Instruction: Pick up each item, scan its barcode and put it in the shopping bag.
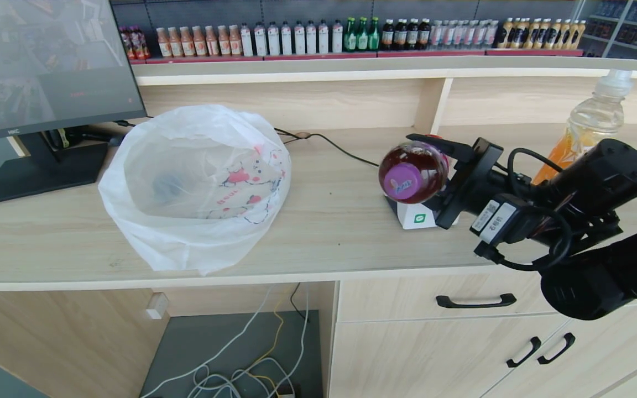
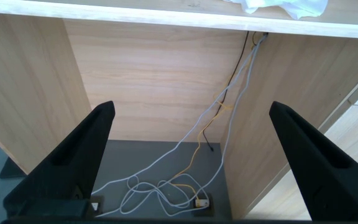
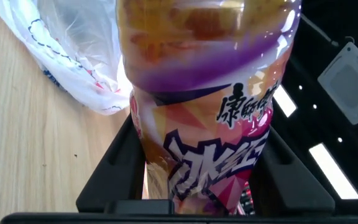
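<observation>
Sideways, the bottle (image 1: 410,172) sits clamped in the right end effector (image 1: 428,174), cap toward the robot.

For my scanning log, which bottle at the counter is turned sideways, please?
The purple-capped dark tea bottle, horizontal in the right pincer above the scanner; the orange drink bottle stands upright.

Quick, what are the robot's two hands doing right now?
Left gripper: open, holding nothing.
Right gripper: shut on the dark drink bottle.
</observation>
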Controlling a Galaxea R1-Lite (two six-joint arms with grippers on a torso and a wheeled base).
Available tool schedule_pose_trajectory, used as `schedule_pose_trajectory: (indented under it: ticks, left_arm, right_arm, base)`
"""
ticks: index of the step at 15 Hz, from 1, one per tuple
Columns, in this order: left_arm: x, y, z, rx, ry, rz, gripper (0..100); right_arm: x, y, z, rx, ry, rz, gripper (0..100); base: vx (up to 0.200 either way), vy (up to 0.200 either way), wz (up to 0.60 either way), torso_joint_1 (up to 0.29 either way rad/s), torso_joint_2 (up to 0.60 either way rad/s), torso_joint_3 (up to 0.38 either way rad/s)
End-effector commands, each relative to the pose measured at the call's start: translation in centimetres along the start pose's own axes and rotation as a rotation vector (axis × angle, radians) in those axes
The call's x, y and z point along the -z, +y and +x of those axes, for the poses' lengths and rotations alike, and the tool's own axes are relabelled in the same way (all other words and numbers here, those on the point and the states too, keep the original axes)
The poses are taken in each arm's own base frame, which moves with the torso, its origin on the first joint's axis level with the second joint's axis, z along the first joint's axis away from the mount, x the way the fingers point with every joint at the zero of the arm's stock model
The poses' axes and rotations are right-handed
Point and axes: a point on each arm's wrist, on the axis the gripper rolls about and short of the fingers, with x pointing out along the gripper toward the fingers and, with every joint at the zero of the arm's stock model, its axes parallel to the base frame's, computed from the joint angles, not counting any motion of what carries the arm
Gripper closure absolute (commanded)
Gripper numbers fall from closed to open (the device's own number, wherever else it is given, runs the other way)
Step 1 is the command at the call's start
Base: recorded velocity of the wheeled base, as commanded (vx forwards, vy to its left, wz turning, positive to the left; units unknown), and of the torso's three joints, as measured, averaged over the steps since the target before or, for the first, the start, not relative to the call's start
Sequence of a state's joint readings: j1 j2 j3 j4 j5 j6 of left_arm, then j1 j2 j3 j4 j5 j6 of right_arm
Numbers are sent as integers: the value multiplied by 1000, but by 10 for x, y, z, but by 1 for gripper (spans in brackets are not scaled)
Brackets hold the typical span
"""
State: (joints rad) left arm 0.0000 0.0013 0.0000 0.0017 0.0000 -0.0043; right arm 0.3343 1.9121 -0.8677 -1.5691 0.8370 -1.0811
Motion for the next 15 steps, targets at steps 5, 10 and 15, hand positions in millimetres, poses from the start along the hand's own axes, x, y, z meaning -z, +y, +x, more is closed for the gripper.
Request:
schedule_pose_trajectory:
  ticks: [5, 10, 15]
  left_arm:
    - [0, 0, 0, 0, 0, 0, 0]
    - [0, 0, 0, 0, 0, 0, 0]
    - [0, 0, 0, 0, 0, 0, 0]
  right_arm:
    - [-37, -35, 7, 113, -12, 53, 100]
    - [-71, -64, -6, 267, 56, 273, 100]
    - [-96, -69, -24, 404, 140, 526, 100]
  base:
    - [0, 0, 0, 0, 0, 0]
    - [0, 0, 0, 0, 0, 0]
    - [0, 0, 0, 0, 0, 0]
